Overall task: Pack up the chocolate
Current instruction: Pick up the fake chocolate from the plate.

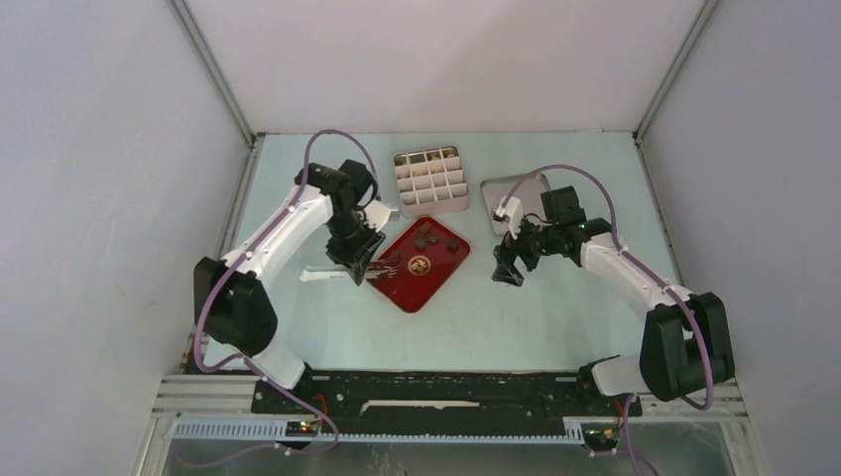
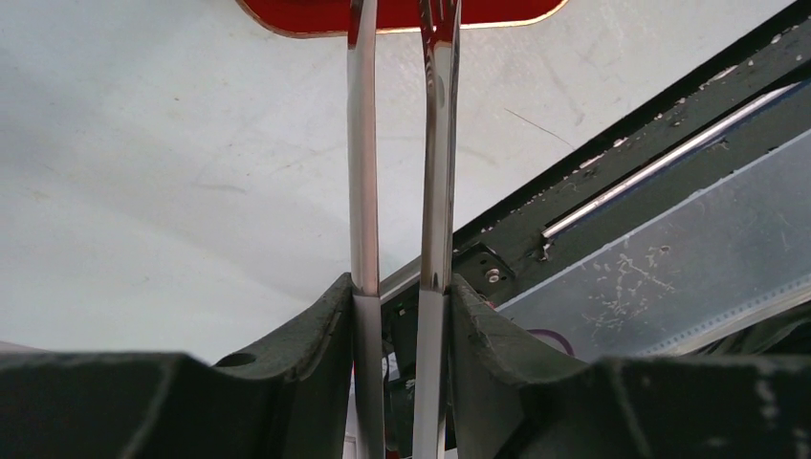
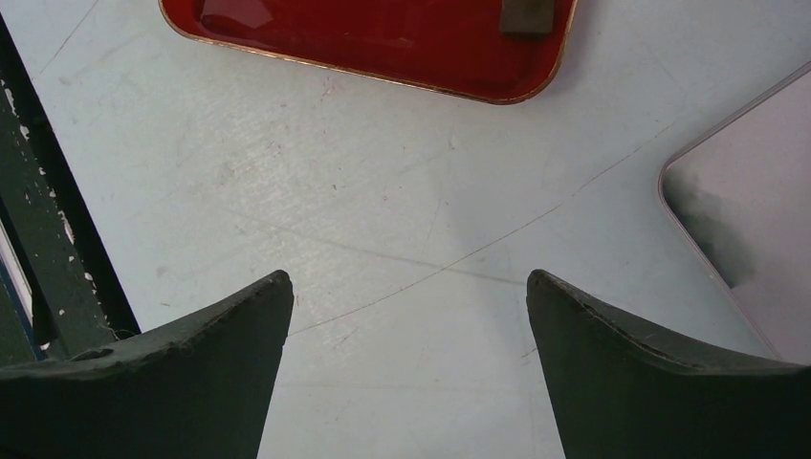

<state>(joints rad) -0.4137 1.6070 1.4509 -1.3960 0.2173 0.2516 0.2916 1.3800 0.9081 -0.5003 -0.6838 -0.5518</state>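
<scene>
Several dark brown chocolate pieces (image 1: 428,237) lie at the far end of a red tray (image 1: 402,297) in the middle of the table. My left gripper (image 1: 357,263) is shut on metal tongs (image 2: 363,191), squeezing their two arms but leaving a gap between them. The tong tips reach over the tray's near-left edge (image 2: 306,14); whether they hold anything is hidden. My right gripper (image 1: 508,268) is open and empty above bare table, right of the tray (image 3: 383,43). One dark piece (image 3: 526,17) shows at the top of the right wrist view.
A white box with a grid of compartments (image 1: 430,180) stands behind the tray, some cells holding pieces. A grey lid (image 1: 506,203) lies right of it and also shows in the right wrist view (image 3: 746,239). The handle end of the tongs sticks out left of my left gripper.
</scene>
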